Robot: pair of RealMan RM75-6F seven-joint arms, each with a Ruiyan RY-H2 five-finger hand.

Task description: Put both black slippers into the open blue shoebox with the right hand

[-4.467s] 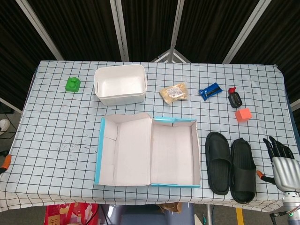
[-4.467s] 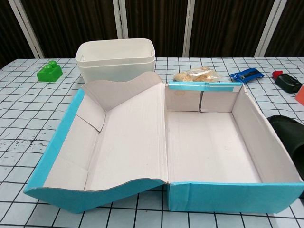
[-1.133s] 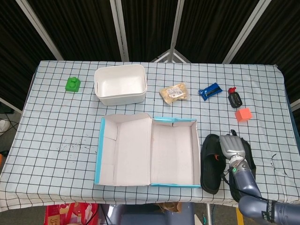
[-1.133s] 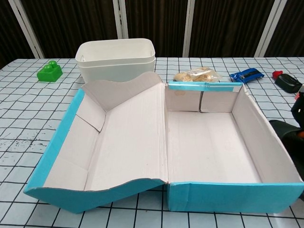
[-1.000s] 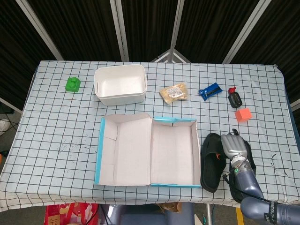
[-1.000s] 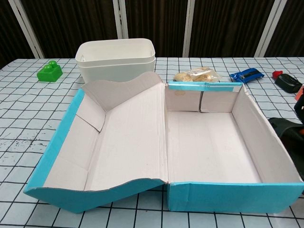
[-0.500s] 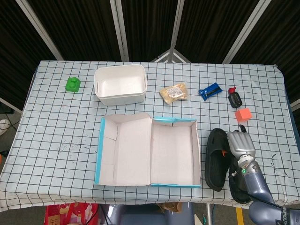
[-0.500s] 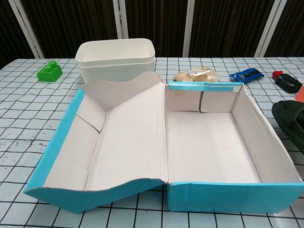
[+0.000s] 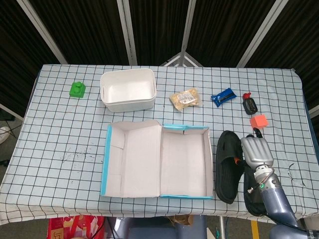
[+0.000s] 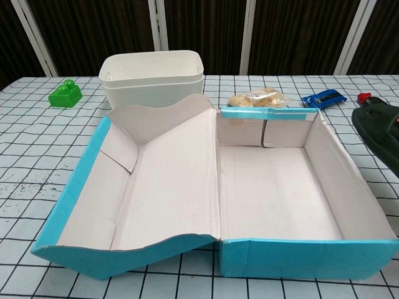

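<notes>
At the upper left of the head view sits a green toy block point(image 9: 77, 89), and right of it a white tub point(image 9: 128, 89). Below them, at centre frame, the open blue shoebox point(image 9: 185, 129) lies with its lid folded out to the left; its floor holds nothing yet. Behind it are a snack bag point(image 9: 185, 98), a blue packet point(image 9: 223, 96), a small dark bottle point(image 9: 248, 104) and an orange cube point(image 9: 258, 121) toward the upper right.

At lower right, the right hand point(image 9: 256, 151) grasps one black slipper point(image 9: 228, 164), which appears tilted up just beside the box's right wall; the chest view shows it raised at the right edge. The second slipper point(image 9: 253, 195) lies flat under the forearm. The left hand is out of sight.

The slipper is probably light, flexible foam or rubber: a hold across strap and sole edge suits it, since the toe may droop.
</notes>
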